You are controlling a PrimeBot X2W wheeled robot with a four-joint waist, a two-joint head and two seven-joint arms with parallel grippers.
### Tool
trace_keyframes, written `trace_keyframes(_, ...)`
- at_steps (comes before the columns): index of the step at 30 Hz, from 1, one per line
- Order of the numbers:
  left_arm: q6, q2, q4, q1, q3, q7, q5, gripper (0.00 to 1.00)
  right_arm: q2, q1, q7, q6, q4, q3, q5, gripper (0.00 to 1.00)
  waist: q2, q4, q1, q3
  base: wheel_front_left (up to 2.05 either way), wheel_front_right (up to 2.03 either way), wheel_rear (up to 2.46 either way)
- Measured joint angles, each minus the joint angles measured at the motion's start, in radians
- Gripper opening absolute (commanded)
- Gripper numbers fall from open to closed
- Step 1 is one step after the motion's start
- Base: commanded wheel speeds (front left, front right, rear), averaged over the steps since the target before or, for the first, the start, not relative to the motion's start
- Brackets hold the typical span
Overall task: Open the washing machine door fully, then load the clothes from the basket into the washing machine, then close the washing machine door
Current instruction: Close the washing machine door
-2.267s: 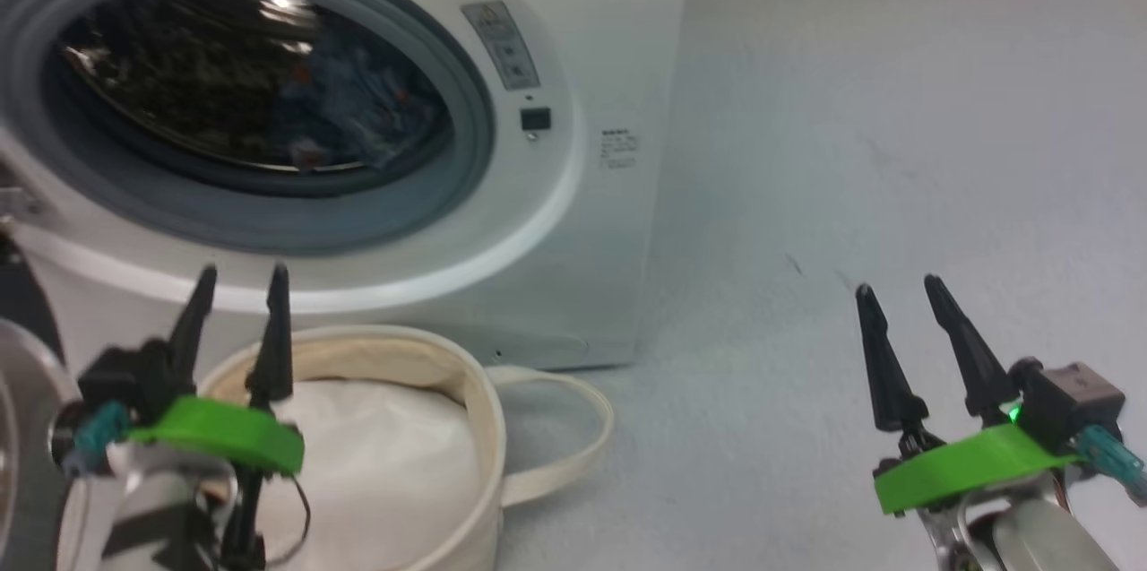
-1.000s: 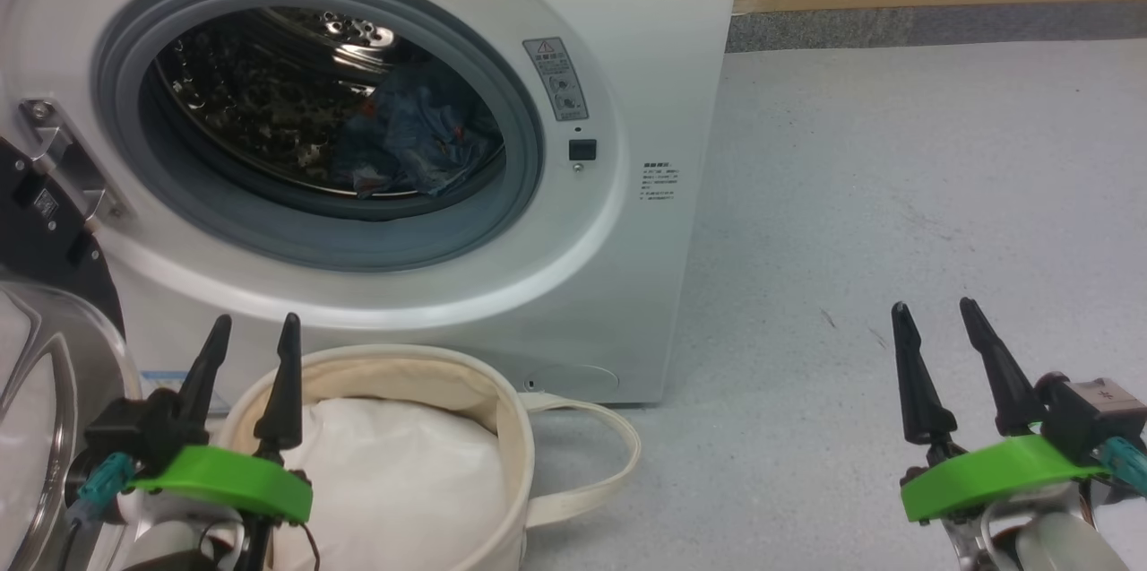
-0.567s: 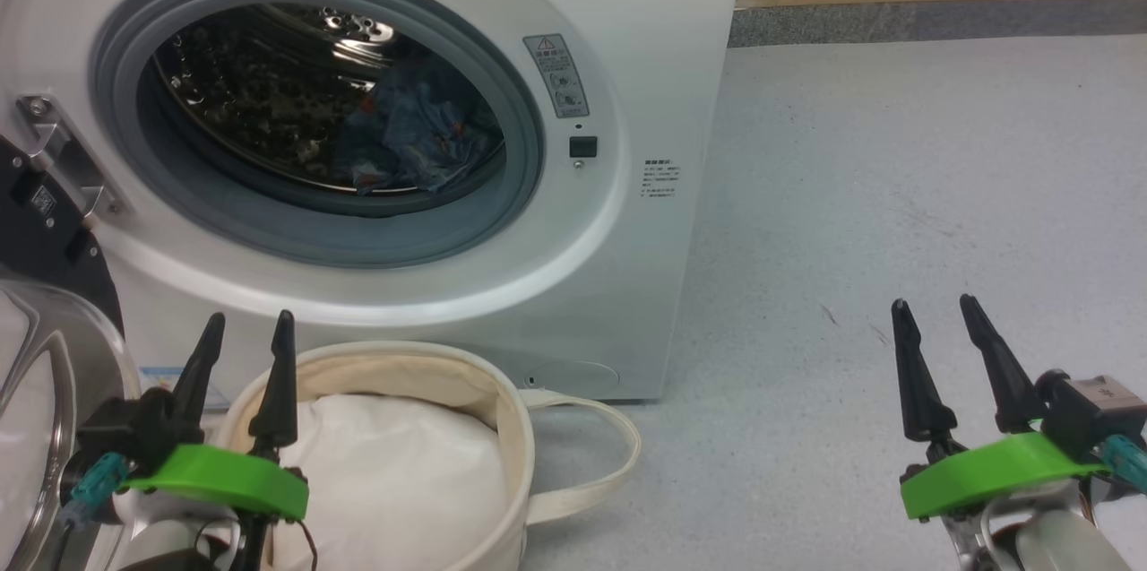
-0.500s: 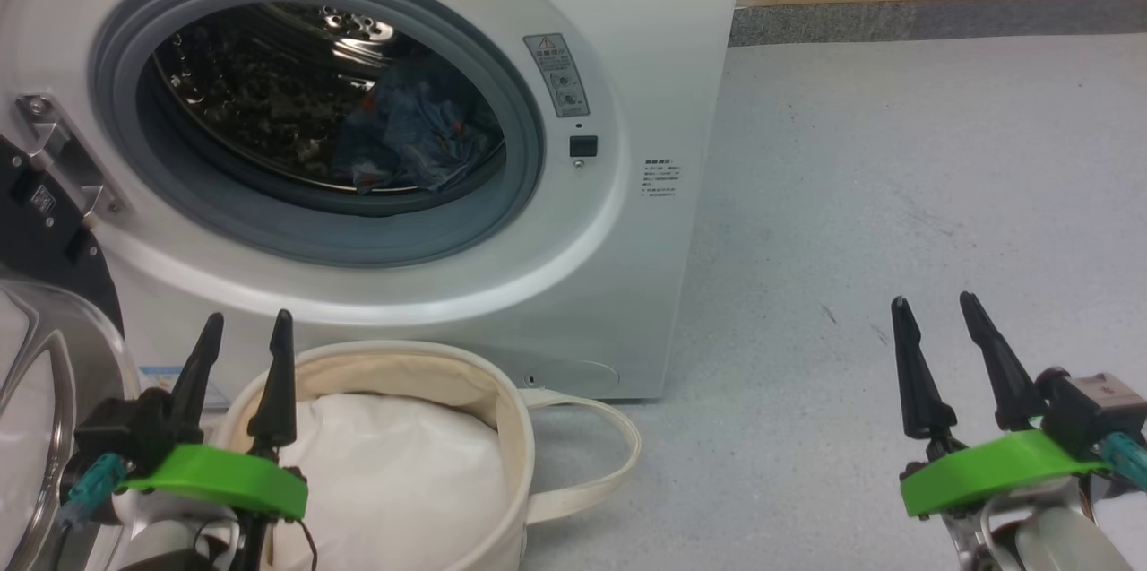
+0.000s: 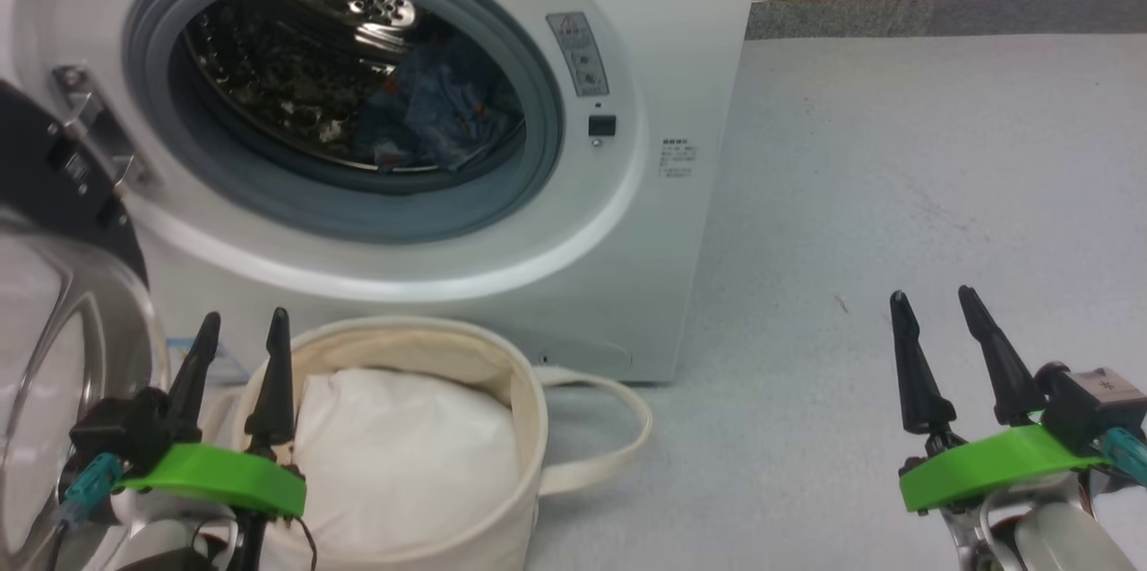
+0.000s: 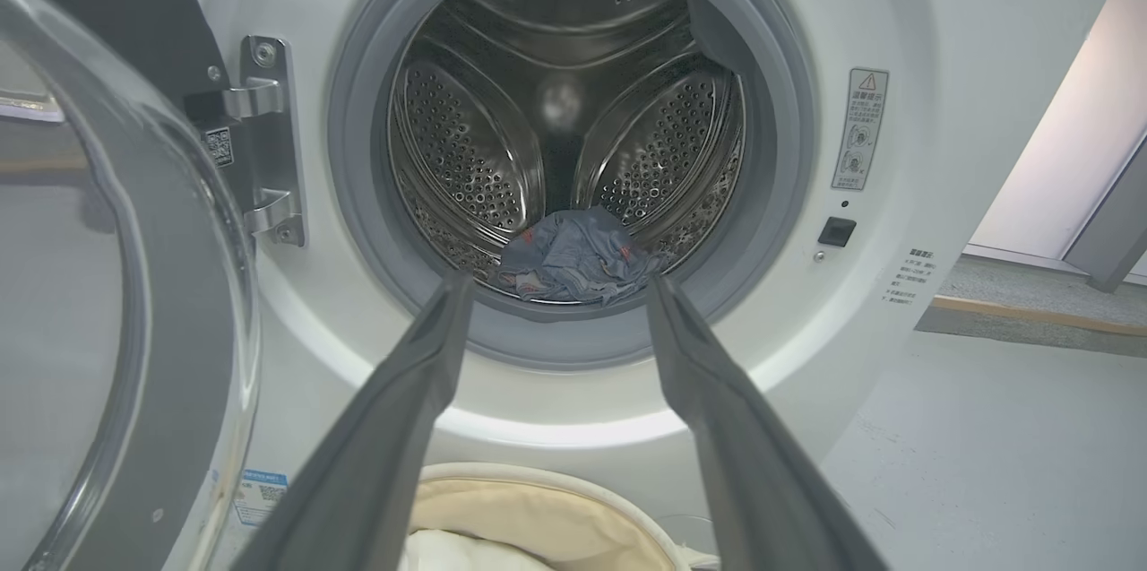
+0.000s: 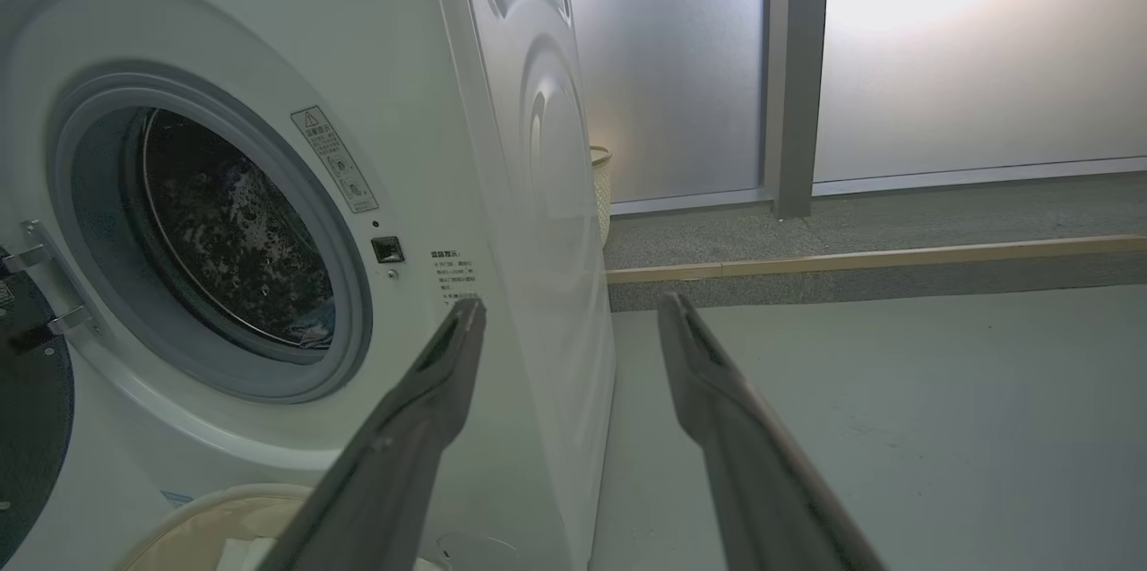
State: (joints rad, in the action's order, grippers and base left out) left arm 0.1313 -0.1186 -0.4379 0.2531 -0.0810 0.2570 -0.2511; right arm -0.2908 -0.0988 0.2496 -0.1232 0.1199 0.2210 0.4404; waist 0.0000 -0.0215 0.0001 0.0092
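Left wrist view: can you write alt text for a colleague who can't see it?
A white washing machine stands with its door open at the left, and a small heap of blue-grey clothes lies at the bottom of the steel drum. The left hand, open and empty, points at the opening, above the rim of the cream basket.

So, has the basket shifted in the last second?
No. The basket keeps its place against the washer's front base. The whole head view slid up and right together, so the camera moved, not the basket.
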Motion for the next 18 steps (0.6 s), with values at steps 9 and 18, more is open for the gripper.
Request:
trace_keyframes(9, 0.0, 0.001, -0.007, 0.0, 0.001, 0.0, -0.016, 1.0, 0.001, 0.0, 0.0, 0.0, 0.0, 0.0, 0.003, 1.0, 0.0, 0.002, -0.0002, -0.005, -2.22, 1.89, 0.34)
trace_keyframes(18, 0.0, 0.0, -0.018, -0.001, 0.005, 0.0, -0.025, 1.0, 0.001, 0.002, 0.0, 0.0, 0.001, 0.0, 0.003, 1.0, 0.0, 0.007, -0.0004, -0.011, -1.15, 1.15, 0.0)
